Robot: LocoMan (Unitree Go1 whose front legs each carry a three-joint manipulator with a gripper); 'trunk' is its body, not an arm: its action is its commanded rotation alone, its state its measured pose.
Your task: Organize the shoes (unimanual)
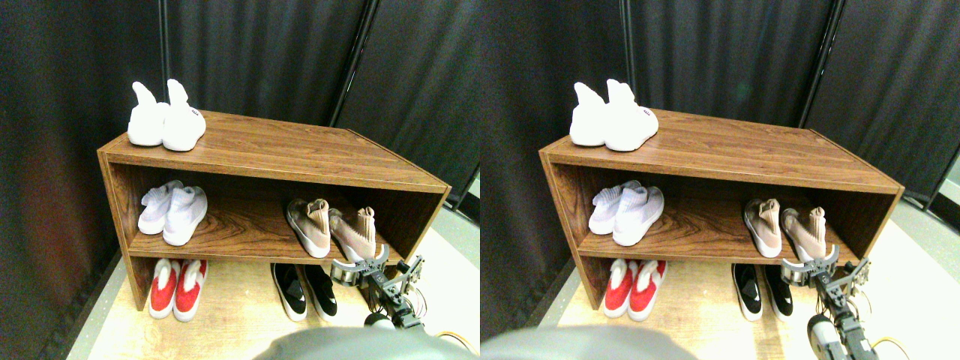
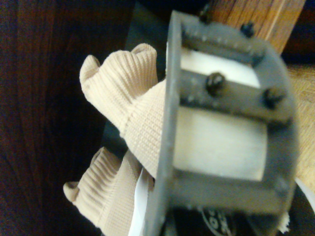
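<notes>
Shoes mostly paired already on the wooden shelf unit: the beige-tan pair sits on the middle shelf at right, toes out, standing on their soles and leaning slightly; the black pair stands on the floor just below, side by side. All-white high-cuff pair on top at left, pale pair on the middle shelf left, red-and-white pair on the floor left. Right gripper hangs at the front edge of the middle shelf, right at the outer beige shoe; fingers look spread apart in the stereo view, the toe of that shoe between them. Wrist view shows both beige knit cuffs right past the jaw frame, close, contact not clear. Step in hand, as judged: finishing or adjusting placement of the beige pair. Next move likely calls for either a nudge to straighten the outer beige shoe or a clean pull-back without snagging the knit or bumping the shelf edge.
</notes>
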